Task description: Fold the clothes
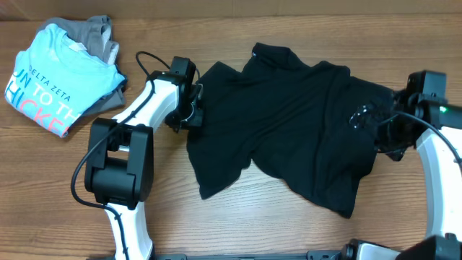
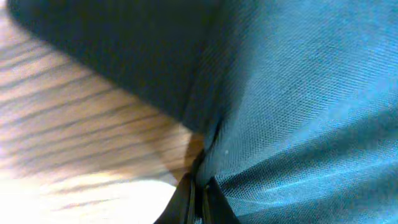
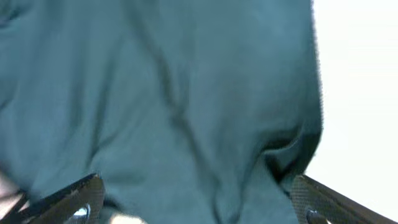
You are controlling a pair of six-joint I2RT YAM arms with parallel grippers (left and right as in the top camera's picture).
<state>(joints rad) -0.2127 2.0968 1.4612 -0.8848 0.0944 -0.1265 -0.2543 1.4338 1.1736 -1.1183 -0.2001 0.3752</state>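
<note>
The clothes, a plain black T-shirt [image 1: 289, 123], lie crumpled and spread across the middle of the wooden table [image 1: 253, 217]. My left gripper [image 1: 193, 110] sits at the shirt's left edge. In the left wrist view its fingers [image 2: 186, 202] are pressed together, shut on a bit of the black fabric [image 2: 298, 112] at the hem. My right gripper [image 1: 386, 133] is moving high over the shirt's right edge. In the right wrist view it [image 3: 199, 205] stands open, its fingertips [image 3: 81, 199] far apart, with the shirt [image 3: 186, 93] lying loose beneath them.
A folded light blue T-shirt with lettering [image 1: 54, 79] lies at the back left on top of a grey garment [image 1: 94, 32]. The left arm's black base [image 1: 162, 256] stands near the front left. Bare wood shows in front of the black shirt.
</note>
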